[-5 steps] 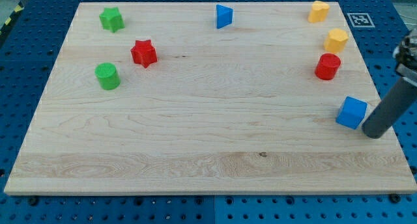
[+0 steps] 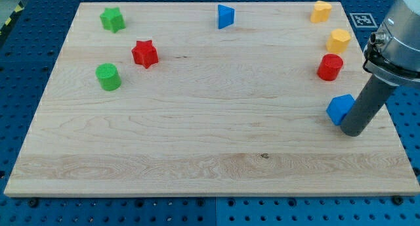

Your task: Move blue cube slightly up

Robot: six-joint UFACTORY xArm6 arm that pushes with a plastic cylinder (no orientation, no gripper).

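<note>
Wooden board (image 2: 197, 134), pale, smooth grain, sits on a blue perforated table (image 2: 26, 209). Surface looks flat and slick enough for small blocks to slide w/o catching. Plenty of bare wood through the centre and the view's bottom; the crowding is on the view's right edge.

My tip (image 2: 351, 132) is down on the board near the view's right edge, no jaws to speak of, just the dark rod end. It's pressed against the blue cube (image 2: 339, 108) from the cube's lower-right side, touching or as good as; the rod hides that face so can't confirm contact exactly.

Blue cube: small, hard plastic by the look, light, rigid, won't deform. No gripping possible, so push only. Likely to spin if hit off-centre or on a corner, and it already sits turned at an angle. Best contact, I'd judge, is the middle of the face toward the view's bottom, pushing straight toward the view's top.

Room above is tight: red cylinder (image 2: 330, 67) sits near, directly toward the view's top, w/ 2 orange blocks (image 2: 338, 40) (image 2: 321, 11) beyond. "Slightly" matters, a long shove risks bumping the red one.

Elsewhere, well apart: blue triangular block (image 2: 226, 16) at top centre, green star (image 2: 113, 19), red star (image 2: 145, 54), green cylinder (image 2: 108, 77) on the view's left.
</note>
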